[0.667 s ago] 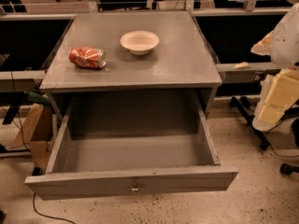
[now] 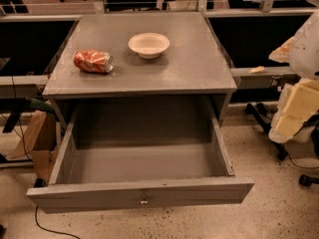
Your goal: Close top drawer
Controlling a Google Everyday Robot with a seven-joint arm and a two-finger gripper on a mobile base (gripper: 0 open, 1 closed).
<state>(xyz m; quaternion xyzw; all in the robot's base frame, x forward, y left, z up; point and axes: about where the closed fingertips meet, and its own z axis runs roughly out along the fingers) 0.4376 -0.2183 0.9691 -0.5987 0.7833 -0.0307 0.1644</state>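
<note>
Pushing the stiff, heavyish drawer (image 2: 89, 195) near its knob (image 2: 143, 200) seems best; gripper (image 2: 293, 119) at 3 o'clock, open.

My top drawer (image 2: 139, 195) is grey metal, matt and smooth, with a small shiny metal knob (image 2: 143, 200) on its front. The cabinet top (image 2: 174, 68) has the same dull grey finish with a faint sheen. On it the crumpled can (image 2: 93, 61) is glossy orange-red metal and the bowl (image 2: 149, 44) is matt cream (plastic or ceramic, I cannot tell). My gripper (image 2: 294, 118), at the right edge beside the cabinet, looks like whitish plastic with rough, yellowish fingers. The floor (image 2: 279, 213) is speckled and polished, and the box (image 2: 37, 136) is plain brown cardboard
</note>
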